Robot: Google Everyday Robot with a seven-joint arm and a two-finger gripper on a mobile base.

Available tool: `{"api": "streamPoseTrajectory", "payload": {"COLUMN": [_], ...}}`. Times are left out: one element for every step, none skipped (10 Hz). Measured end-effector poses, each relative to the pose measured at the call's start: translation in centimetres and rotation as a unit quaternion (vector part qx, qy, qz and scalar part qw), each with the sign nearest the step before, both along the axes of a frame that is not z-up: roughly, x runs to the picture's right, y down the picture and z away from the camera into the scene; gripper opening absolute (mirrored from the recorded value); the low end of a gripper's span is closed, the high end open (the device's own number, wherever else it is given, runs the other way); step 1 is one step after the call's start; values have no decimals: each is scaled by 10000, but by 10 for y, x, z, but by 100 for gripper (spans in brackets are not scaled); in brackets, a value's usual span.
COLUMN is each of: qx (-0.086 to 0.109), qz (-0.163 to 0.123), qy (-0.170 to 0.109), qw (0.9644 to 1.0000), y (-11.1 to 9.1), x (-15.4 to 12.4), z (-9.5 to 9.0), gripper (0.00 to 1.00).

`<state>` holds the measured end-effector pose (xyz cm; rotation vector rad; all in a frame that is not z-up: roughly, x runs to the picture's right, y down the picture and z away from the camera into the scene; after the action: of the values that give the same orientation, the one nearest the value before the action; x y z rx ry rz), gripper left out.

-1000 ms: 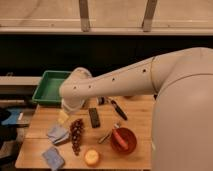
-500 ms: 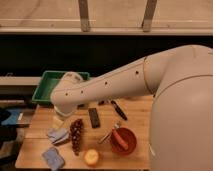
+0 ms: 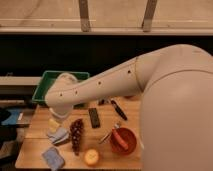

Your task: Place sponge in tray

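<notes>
The green tray (image 3: 50, 82) stands at the table's back left corner, its right part hidden behind my arm. A yellow part of my gripper shows in front of the tray. My gripper (image 3: 61, 113) is at the end of the white arm, well above the table. The wrist hides most of the gripper.
Two blue cloths (image 3: 59, 135) (image 3: 53, 158) lie at the front left. A dark brown bunch (image 3: 76, 135), a black bar (image 3: 94, 117), a black tool (image 3: 119, 109), a yellow round fruit (image 3: 91, 157) and a red bowl (image 3: 123, 141) are spread over the table (image 3: 30, 150).
The arm's end has swung left at the same height, still in front of the tray. The objects on the table have not moved.
</notes>
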<state>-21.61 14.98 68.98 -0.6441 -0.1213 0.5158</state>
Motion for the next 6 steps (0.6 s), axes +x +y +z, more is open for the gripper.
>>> {"api": "streamPoseTrajectory", "payload": {"qx": [-37, -84, -160, -290, -362, -556], "qz": [-112, -187, -271, -362, -394, -440], "qy": [-26, -40, -42, -6, 17, 98], "qw": [9999, 9998, 9995, 9989, 9986, 9974], "y": [11, 23, 38, 57, 65, 83], "x": [-13, -23, -34, -41, -42, -42], "z": [-6, -11, -16, -18, -17, -11], "gripper": [80, 80, 80, 80, 80, 80]}}
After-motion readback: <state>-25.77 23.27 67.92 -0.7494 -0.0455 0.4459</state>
